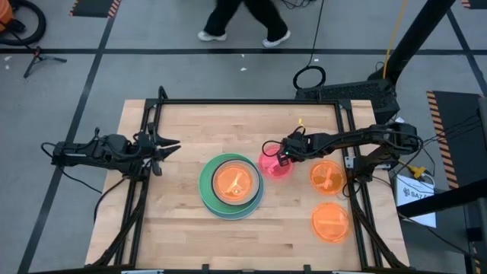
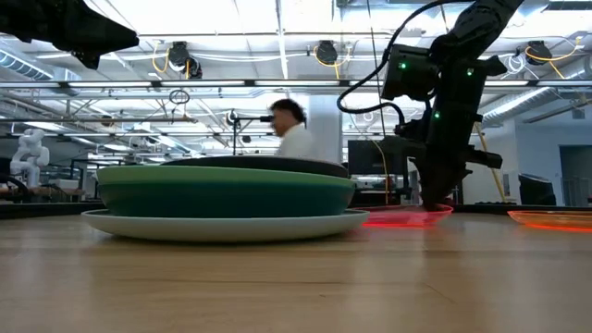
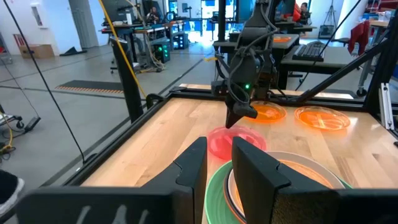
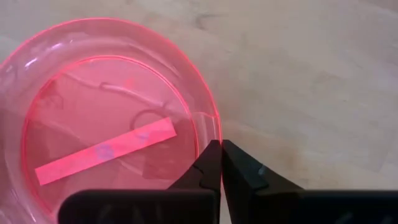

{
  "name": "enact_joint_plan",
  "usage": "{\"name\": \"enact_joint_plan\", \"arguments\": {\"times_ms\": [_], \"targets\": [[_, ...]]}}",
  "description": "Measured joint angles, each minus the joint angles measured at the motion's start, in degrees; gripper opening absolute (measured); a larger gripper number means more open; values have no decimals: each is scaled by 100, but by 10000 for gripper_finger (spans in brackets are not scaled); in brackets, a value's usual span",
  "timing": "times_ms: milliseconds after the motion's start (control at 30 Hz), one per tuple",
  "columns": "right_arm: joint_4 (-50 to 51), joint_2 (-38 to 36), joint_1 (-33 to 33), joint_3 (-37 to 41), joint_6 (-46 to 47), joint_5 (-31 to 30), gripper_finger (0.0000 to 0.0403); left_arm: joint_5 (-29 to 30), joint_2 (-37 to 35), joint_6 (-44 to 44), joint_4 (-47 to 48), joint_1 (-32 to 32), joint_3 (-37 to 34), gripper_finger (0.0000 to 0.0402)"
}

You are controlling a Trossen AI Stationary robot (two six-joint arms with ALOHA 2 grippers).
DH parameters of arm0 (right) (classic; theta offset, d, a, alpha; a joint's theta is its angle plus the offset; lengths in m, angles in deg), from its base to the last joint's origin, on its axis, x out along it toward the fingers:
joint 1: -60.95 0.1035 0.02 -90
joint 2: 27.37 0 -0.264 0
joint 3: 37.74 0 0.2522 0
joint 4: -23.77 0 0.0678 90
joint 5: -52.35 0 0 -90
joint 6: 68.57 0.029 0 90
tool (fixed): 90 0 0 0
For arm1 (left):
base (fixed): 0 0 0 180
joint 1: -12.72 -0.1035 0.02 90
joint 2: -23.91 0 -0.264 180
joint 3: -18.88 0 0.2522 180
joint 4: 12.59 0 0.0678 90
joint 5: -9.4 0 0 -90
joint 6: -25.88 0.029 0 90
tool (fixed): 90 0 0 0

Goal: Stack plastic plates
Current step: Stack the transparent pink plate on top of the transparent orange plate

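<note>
A small pink translucent plate (image 1: 271,166) (image 4: 106,124) lies on the table right of a stack of plates (image 1: 207,185) (image 2: 222,194). The stack has a whitish-blue plate at the bottom, then teal, light green and dark grey, with an orange one on top. My right gripper (image 1: 281,158) (image 4: 219,146) (image 2: 433,199) is down at the pink plate's right rim, shut on it. My left gripper (image 1: 166,152) (image 3: 219,165) hovers open, left of the stack, touching nothing. Two more small orange plates (image 1: 329,176) (image 1: 330,221) lie flat near the right edge. My right gripper pinches the pink plate's rim (image 4: 214,127) on its right side between the two fingertips (image 4: 208,158), one inside the rim and one outside. The fingers come from above, pointing down. The plate (image 2: 398,218) sits flat and low at the table top; whether it is lifted I cannot tell.
A black frame rail (image 1: 251,102) borders the table top. Bare wood lies near and far of the stack. A person (image 1: 243,23) walks beyond the far edge, also seen in the low view (image 2: 296,129).
</note>
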Motion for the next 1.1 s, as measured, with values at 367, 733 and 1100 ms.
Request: {"name": "enact_joint_plan", "arguments": {"times_ms": [367, 733, 1100], "targets": [[65, -1051, 0, -1, -127, -662, 0, 1, -2, 2, 17, 0, 0, 83], [-636, -1916, 6, -7, -761, -1007, 0, 0, 0, 3, 15, 0, 0, 83], [-2824, -1267, 378, -13, -1276, 358, 0, -1, 0, 15, -8, 0, 0, 83]]}}
